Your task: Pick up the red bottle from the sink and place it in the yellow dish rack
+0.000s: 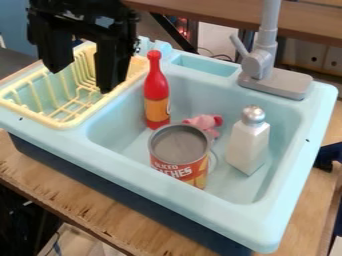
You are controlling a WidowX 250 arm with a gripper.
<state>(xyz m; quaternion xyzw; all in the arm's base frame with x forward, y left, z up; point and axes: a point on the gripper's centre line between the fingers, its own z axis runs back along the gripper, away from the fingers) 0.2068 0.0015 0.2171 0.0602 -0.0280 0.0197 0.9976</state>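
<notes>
The black gripper [84, 75] hangs at the upper left over the yellow dish rack [63, 123], its two fingers spread apart with nothing between them. To its right, a red bottle [156, 89] with an orange label stands upright in the light blue sink [127, 140]. In front of the bottle is a closed can [179, 157] with a red and yellow label. A pink toy [204, 122] lies behind the can, partly hidden by it. A white shaker [248, 142] with a silver top stands on the right side of the basin.
A grey faucet [262, 65] rises from the sink's back right corner. The basin walls surround the bottle, can, toy and shaker. The sink rests on a wooden table [87, 202]. A dark blue object [327, 156] shows at the right edge.
</notes>
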